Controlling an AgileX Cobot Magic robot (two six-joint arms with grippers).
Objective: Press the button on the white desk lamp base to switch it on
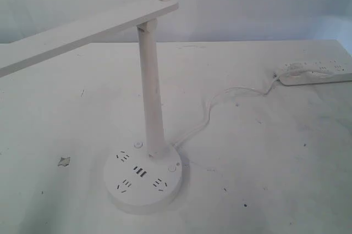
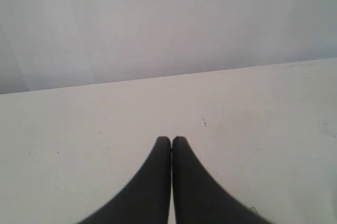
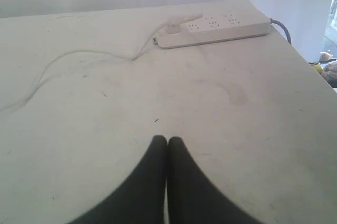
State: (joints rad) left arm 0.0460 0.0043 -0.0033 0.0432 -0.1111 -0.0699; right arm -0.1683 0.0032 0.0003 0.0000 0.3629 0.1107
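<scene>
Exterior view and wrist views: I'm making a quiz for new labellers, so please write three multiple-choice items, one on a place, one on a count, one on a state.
1. In the exterior view, where does the power strip lie?
A. at the table's far right edge
B. at its near left corner
C. under the lamp's head

2. How many short USB slots show on the white desk lamp base?
A. one
B. three
C. five

3. How does the left gripper stand?
A. wide open
B. shut on the cord
C. shut, holding nothing

Answers:
1 A, it sits far right, towards the back of the table.
2 B, three dark dashes lie side by side mid-disc.
3 C, its fingers meet over bare table.
</scene>
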